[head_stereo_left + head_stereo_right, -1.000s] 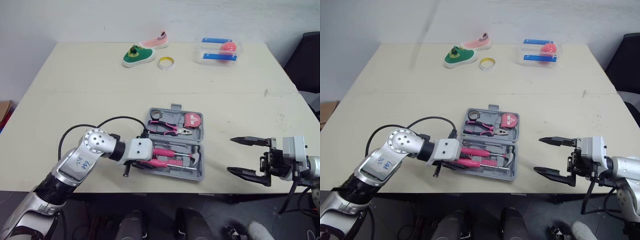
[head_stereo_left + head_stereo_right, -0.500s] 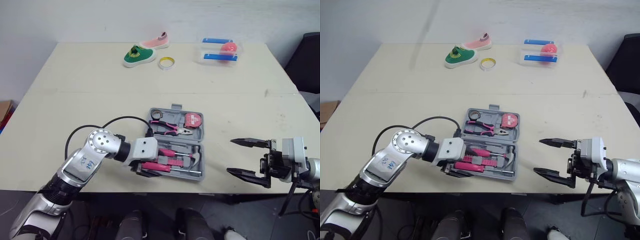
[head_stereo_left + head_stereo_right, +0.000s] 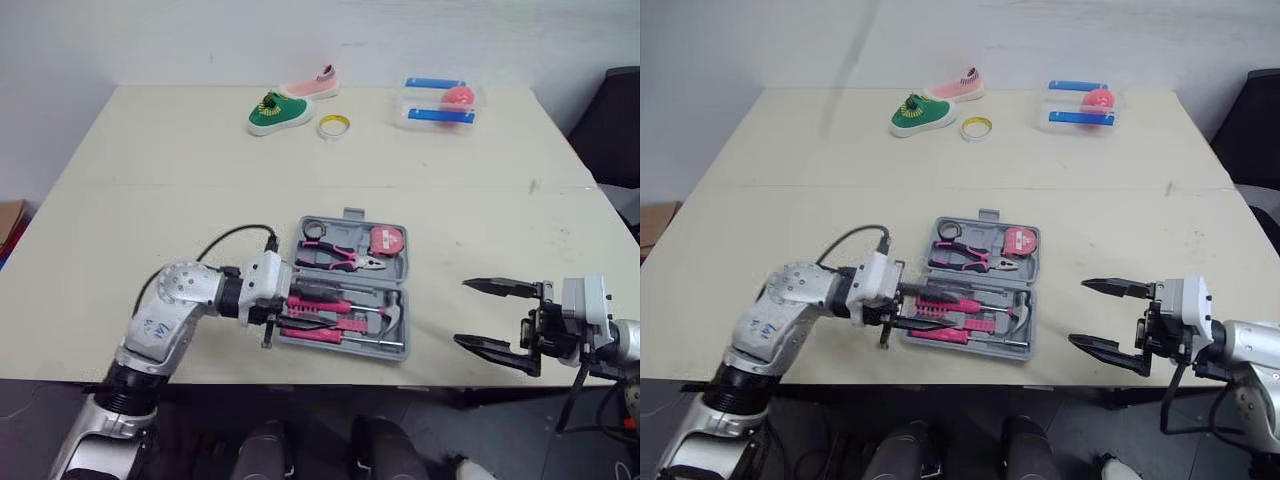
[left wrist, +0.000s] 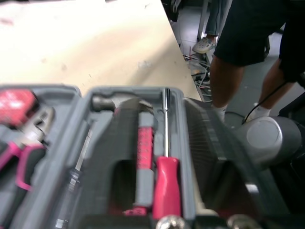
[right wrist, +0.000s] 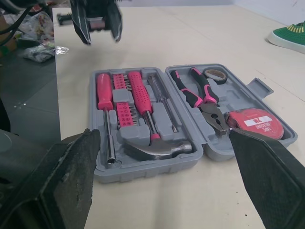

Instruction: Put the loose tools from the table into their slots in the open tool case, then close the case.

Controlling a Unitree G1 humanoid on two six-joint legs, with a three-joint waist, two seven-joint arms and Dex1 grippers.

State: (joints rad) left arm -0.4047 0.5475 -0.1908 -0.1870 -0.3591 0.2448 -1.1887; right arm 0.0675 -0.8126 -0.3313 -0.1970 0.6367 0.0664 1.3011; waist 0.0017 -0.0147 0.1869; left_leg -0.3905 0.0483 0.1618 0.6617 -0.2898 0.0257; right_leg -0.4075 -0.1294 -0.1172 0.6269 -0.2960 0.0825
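Found left fingers (image 4: pixel 112 160) spread astride red screwdriver (image 4: pixel 166 187) in open tool case (image 5: pixel 143 168); right fingers (image 3: pixel 497 286) spread, apart from case.

The tape measure (image 5: pixel 259 121), lying in its slot in the open tool case (image 5: pixel 143 168), bears a white label with red characters (they look like a figure followed by "M", but cannot be read for sure). No other writing is legible.
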